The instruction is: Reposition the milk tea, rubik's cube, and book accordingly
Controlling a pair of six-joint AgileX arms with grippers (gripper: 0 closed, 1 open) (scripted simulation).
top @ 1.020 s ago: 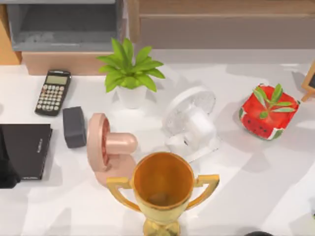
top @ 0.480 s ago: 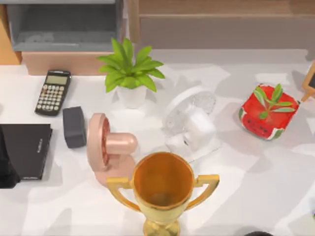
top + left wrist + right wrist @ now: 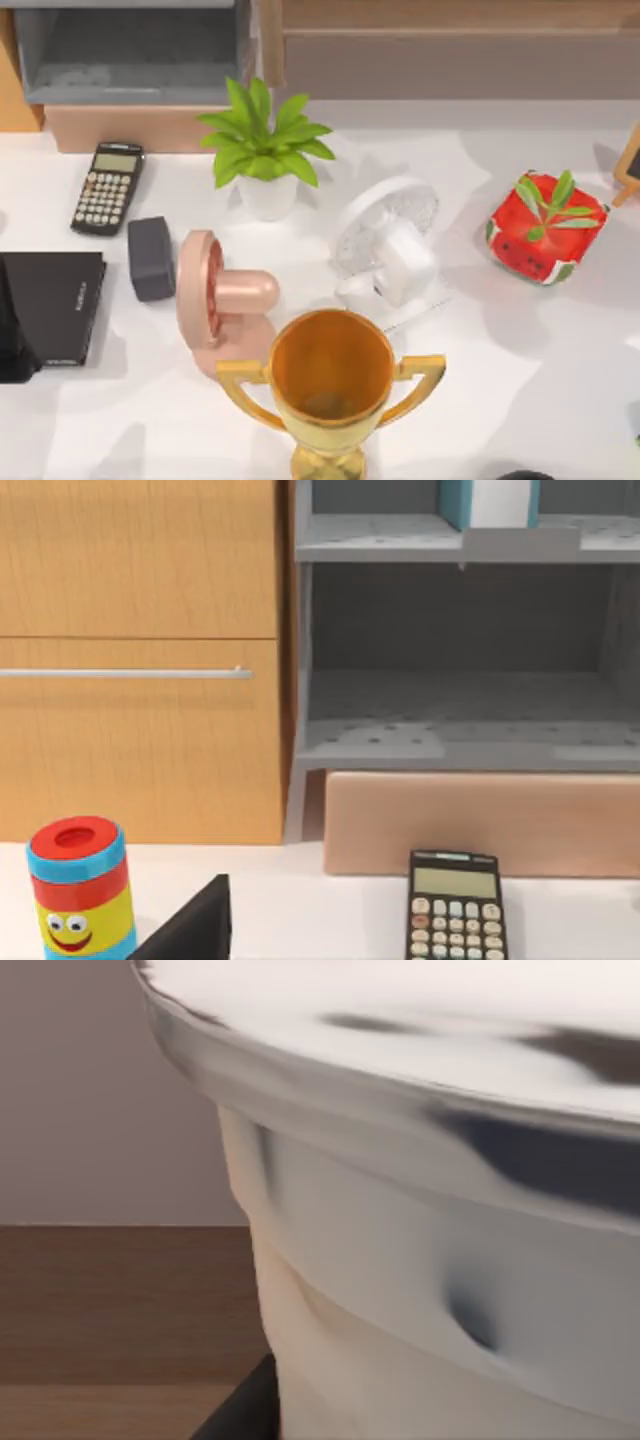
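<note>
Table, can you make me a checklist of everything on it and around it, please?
Surface: white table, crossed by patchy shadows.
Job's things: teal book standing on the grey shelf's upper level; whitish cup, probably the milk tea, very close to the right wrist camera.
Clutter: calculator, dark grey block, black slab, pink fan, white fan, potted plant, gold trophy, watermelon planter, smiley toy can.
Grippers: left arm at the table's left edge; right arm out of the top camera's view.
Cables: nothing seen.
Surroundings: grey shelf, wooden cabinet.
</note>
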